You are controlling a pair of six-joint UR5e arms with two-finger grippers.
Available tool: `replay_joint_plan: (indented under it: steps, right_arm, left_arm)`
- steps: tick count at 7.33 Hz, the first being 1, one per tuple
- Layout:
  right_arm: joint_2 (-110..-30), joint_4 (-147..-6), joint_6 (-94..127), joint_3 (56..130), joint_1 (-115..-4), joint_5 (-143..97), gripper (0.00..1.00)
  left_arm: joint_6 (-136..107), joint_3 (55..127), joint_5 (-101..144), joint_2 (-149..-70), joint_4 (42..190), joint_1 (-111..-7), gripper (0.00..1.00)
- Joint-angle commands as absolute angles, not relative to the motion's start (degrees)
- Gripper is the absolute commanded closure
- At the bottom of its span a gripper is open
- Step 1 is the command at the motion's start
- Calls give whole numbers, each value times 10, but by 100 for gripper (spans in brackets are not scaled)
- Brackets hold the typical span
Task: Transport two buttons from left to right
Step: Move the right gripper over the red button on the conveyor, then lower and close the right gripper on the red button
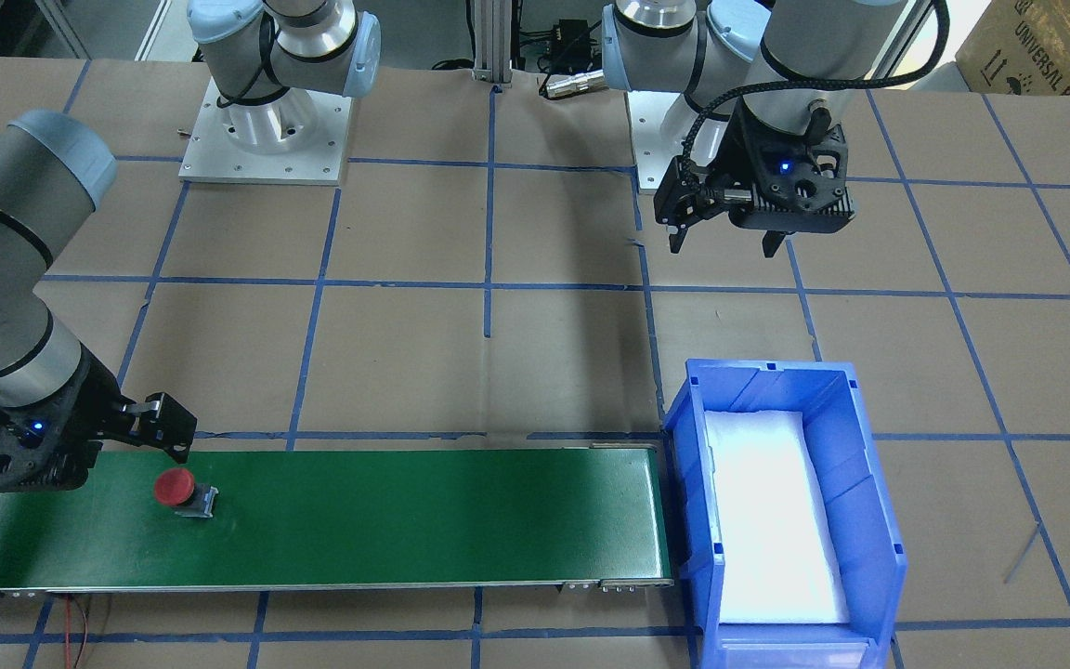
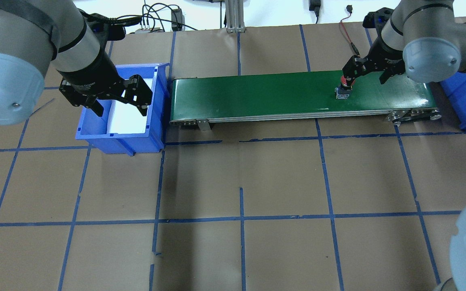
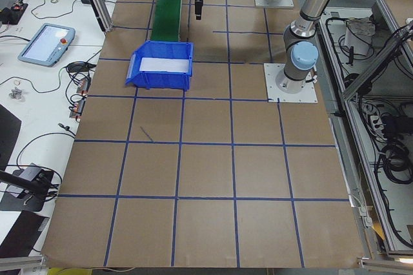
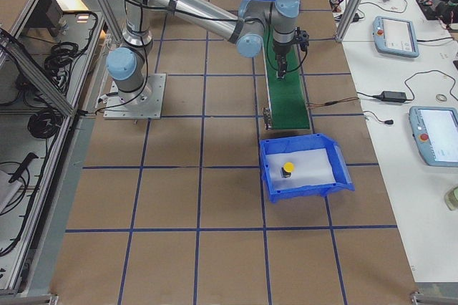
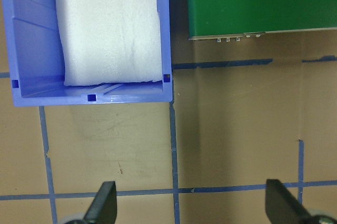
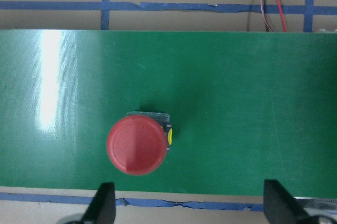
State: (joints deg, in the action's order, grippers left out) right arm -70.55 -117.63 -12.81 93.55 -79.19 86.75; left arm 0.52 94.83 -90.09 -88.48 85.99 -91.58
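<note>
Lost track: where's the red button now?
The red button sits on the belt near its right end in the overhead view, beside the right gripper.

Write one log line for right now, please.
red button: on belt | yellow button: in bin | left gripper: open | right gripper: open

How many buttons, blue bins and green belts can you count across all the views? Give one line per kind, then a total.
Buttons: 2 (red button, yellow button)
Blue bins: 2 (bin without a button, bin with the yellow button)
Green belts: 1 (belt)
Total: 5
</note>
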Motion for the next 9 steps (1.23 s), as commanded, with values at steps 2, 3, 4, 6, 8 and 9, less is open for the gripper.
replay_joint_plan:
  steps: [2, 3, 4, 6, 8, 9]
  right_arm:
    - [-700, -1181, -130, 933, -792, 864, 0]
    - [-695, -1184, -129, 933, -792, 864, 0]
    - [-688, -1184, -129, 930, -792, 864, 0]
    - [-658, -1184, -126, 888, -792, 865, 0]
    - [-647, -1184, -129, 897, -792, 872, 0]
    - [-648, -1183, -128, 901, -792, 873, 6]
  left_arm:
    - [5, 948, -901, -885, 860, -916, 0]
    - [5, 948, -901, -885, 860, -916, 0]
    - [6, 947, -902, -884, 860, -916, 0]
    - [6, 948, -902, -885, 860, -915, 0]
    - [6, 948, -902, -885, 860, -915, 0]
    - [5, 948, -902, -885, 860, -916, 0]
